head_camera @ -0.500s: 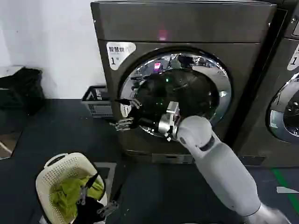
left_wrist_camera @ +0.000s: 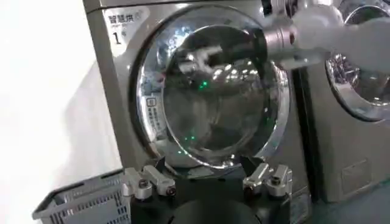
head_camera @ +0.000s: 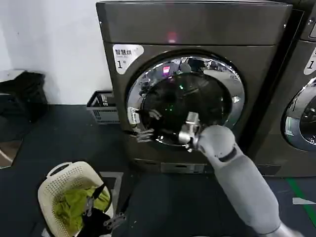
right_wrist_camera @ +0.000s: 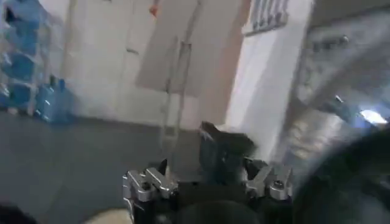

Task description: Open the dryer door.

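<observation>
While the big dark grey-brown metal dryer (head_camera: pixel 192 29) stands at the far side with its white label marked "1", its large round chrome-ringed dryer door (head_camera: pixel 185 101) sits against the front. The right gripper (head_camera: pixel 146 126) reaches to the door's lower left rim, fingers spread wide apart, holding nothing. The left gripper (head_camera: pixel 101 210) hangs low at the near left over a cream plastic laundry basket (head_camera: pixel 54 185) holding green cloth, its fingers also apart.

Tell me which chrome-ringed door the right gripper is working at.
The dryer door on the machine labelled "1", fully in view; right gripper sits at its left rim. The neighbouring door is cut off.
</observation>
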`<control>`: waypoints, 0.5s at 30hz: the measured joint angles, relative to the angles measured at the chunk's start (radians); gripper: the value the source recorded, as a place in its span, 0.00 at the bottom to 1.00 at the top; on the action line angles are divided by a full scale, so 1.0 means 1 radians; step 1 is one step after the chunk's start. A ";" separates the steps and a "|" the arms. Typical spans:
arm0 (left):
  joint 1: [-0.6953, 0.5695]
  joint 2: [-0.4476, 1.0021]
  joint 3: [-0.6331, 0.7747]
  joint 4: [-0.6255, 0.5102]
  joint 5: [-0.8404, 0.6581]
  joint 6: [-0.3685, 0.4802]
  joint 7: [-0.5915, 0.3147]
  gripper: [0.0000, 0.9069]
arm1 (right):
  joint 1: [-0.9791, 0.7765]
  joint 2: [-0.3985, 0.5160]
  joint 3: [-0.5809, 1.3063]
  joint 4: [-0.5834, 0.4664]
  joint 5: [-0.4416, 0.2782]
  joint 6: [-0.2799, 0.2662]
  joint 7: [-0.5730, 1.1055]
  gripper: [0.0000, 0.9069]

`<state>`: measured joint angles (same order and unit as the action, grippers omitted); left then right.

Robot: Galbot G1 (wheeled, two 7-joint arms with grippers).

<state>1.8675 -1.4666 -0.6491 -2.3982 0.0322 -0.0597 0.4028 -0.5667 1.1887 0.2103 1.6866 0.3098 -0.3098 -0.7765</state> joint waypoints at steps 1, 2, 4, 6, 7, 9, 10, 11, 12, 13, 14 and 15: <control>-0.001 0.000 0.000 0.001 0.000 0.002 -0.001 1.00 | -0.003 0.001 0.003 -0.009 -0.001 0.008 -0.001 1.00; -0.002 0.001 -0.001 0.002 0.000 0.006 -0.002 1.00 | -0.005 0.002 0.004 -0.020 -0.001 0.020 -0.001 1.00; -0.003 0.001 -0.001 0.003 0.000 0.010 -0.001 1.00 | -0.005 0.007 0.005 -0.044 -0.001 0.046 0.000 1.00; -0.002 0.001 -0.001 0.002 0.003 0.018 0.001 1.00 | 0.000 0.016 0.001 -0.068 0.000 0.071 0.006 1.00; 0.000 0.001 -0.001 0.000 0.003 0.023 0.001 1.00 | 0.005 0.020 -0.001 -0.082 0.000 0.080 0.016 1.00; 0.002 0.002 -0.001 -0.002 0.000 0.021 0.000 1.00 | 0.018 0.033 -0.007 -0.110 -0.002 0.093 0.026 1.00; 0.002 0.002 -0.002 -0.002 -0.006 0.012 -0.005 1.00 | 0.025 0.041 -0.010 -0.124 -0.002 0.101 0.032 1.00; 0.001 0.002 -0.002 -0.001 -0.008 -0.001 -0.007 1.00 | 0.033 0.050 -0.012 -0.140 -0.002 0.110 0.038 1.00; 0.000 0.001 -0.005 0.001 -0.005 -0.006 -0.008 1.00 | 0.043 0.060 -0.014 -0.159 -0.002 0.118 0.040 1.00; 0.001 0.001 -0.007 0.002 -0.002 -0.011 -0.009 1.00 | 0.051 0.069 -0.017 -0.175 -0.003 0.125 0.041 1.00; 0.003 0.001 -0.007 0.003 -0.002 -0.013 -0.009 1.00 | 0.060 0.080 -0.020 -0.193 -0.005 0.132 0.044 1.00; 0.004 0.001 -0.007 0.003 -0.001 -0.013 -0.009 1.00 | 0.069 0.090 -0.025 -0.211 -0.006 0.137 0.046 1.00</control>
<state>1.8717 -1.4657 -0.6558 -2.3955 0.0308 -0.0730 0.3941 -0.4976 1.2784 0.1855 1.4760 0.3036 -0.1732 -0.7305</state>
